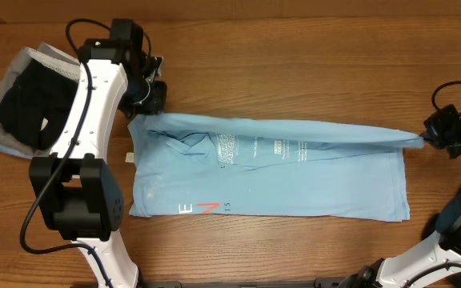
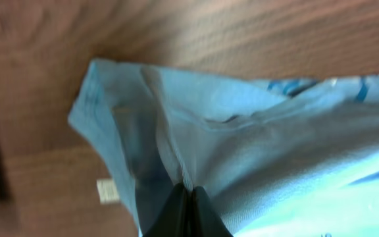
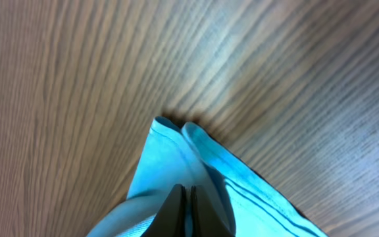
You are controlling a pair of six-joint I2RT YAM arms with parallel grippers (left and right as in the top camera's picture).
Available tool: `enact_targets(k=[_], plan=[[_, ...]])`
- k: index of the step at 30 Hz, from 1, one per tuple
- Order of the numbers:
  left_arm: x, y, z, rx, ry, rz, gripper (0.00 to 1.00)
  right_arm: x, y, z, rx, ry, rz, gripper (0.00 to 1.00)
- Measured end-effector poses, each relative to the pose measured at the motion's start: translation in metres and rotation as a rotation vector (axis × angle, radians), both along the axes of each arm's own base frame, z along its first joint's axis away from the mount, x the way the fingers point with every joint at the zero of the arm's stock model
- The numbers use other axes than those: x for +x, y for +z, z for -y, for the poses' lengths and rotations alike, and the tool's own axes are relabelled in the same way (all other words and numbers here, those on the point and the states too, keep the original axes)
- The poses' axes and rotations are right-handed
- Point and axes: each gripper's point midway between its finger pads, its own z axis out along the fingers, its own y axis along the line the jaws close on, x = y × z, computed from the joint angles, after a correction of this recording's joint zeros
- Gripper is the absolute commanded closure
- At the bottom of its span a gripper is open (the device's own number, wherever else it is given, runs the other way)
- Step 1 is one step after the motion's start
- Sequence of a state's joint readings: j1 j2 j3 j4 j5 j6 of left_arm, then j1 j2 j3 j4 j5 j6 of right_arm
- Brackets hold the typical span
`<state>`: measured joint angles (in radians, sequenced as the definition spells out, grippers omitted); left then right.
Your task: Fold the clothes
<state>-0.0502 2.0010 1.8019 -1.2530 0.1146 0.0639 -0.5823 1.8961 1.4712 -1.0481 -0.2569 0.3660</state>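
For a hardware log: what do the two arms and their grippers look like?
The left arm has white tubular links between boxy black joint housings, with a black cable looping along it. The right arm shows the same white link and black housing. The left gripper and right gripper are black; their jaws are dark, narrow and tapered. No markings show.

The light-blue T-shirt (image 1: 310,184) bears white lettering (image 1: 225,150) on its upper half, too small to read. Near its lower edge stand a white "E" (image 1: 186,209), a red slanted mark (image 1: 206,208) and tiny figures (image 1: 226,206) — perhaps "15".
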Motion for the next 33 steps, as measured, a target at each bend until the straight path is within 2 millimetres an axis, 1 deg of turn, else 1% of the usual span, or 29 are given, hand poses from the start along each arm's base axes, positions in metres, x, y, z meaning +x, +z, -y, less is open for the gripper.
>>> enact_targets(k=[4, 9, 13, 17, 23, 27, 29, 30, 31, 32, 33], plan=[[-0.018, -0.001, -0.012, 0.003, 0.027, -0.079, 0.96, -0.003, 0.0, -0.004, 0.016, 0.001, -0.013, 0.96], [-0.034, -0.002, -0.023, 0.003, 0.057, -0.147, 0.96, -0.017, -0.002, -0.012, 0.052, 0.001, -0.07, 0.95], [-0.047, -0.001, -0.025, 0.003, 0.063, -0.2, 0.96, -0.037, -0.004, -0.019, 0.073, -0.001, -0.16, 0.95], [-0.054, 0.0, -0.025, 0.004, 0.052, -0.225, 0.96, -0.047, -0.004, -0.023, 0.083, 0.006, -0.202, 0.94], [-0.077, 0.003, -0.025, 0.004, 0.03, -0.319, 0.95, -0.066, -0.004, -0.027, 0.089, 0.027, -0.283, 0.92], [-0.083, 0.005, -0.025, 0.004, 0.014, -0.344, 0.9, -0.078, -0.004, -0.026, 0.071, 0.043, -0.338, 0.9], [-0.084, 0.005, -0.025, 0.004, 0.011, -0.347, 0.81, -0.081, -0.004, -0.025, 0.063, 0.048, -0.351, 0.84], [-0.085, 0.005, -0.025, 0.005, 0.009, -0.351, 0.75, -0.083, -0.003, -0.025, 0.061, 0.052, -0.361, 0.74], [-0.086, 0.005, -0.026, 0.008, 0.001, -0.355, 0.74, -0.087, -0.003, -0.025, 0.057, 0.056, -0.378, 0.66], [-0.087, 0.006, -0.026, 0.01, -0.002, -0.359, 0.7, -0.09, -0.003, -0.025, 0.057, 0.063, -0.393, 0.6], [-0.088, 0.006, -0.027, 0.012, -0.006, -0.363, 0.65, -0.094, -0.002, -0.024, 0.049, 0.067, -0.408, 0.58]])
